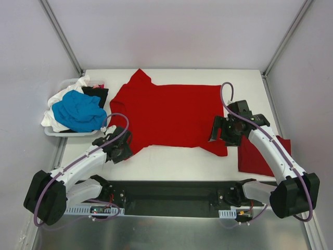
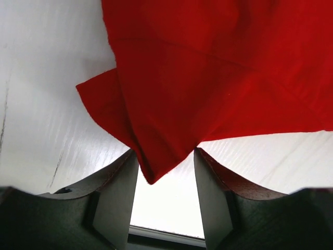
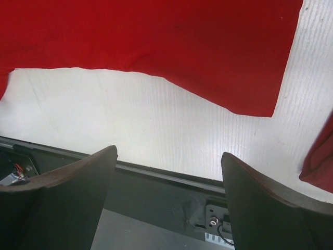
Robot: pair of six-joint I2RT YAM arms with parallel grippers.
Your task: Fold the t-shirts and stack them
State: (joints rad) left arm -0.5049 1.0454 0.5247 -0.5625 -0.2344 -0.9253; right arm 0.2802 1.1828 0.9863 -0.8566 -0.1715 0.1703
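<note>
Red t-shirt (image 1: 166, 114) lies spread, left claw (image 2: 166, 154) apart around its corner, right claw (image 3: 169, 152) apart

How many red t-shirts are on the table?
2. The spread red t-shirt lies in the middle of the table; the folded red t-shirt lies at its right edge. The bin may hide more.

The spread cloth t-shirt (image 1: 166, 114) is plain red, and the flat table (image 1: 171, 161) under it is white. Right of it, the folded square t-shirt (image 1: 252, 159) is the same red. Left of it, a white plastic basket (image 1: 57, 133) holds a bright blue t-shirt (image 1: 78, 112), white cloth (image 1: 54, 101) and black cloth (image 1: 98, 95).
</note>
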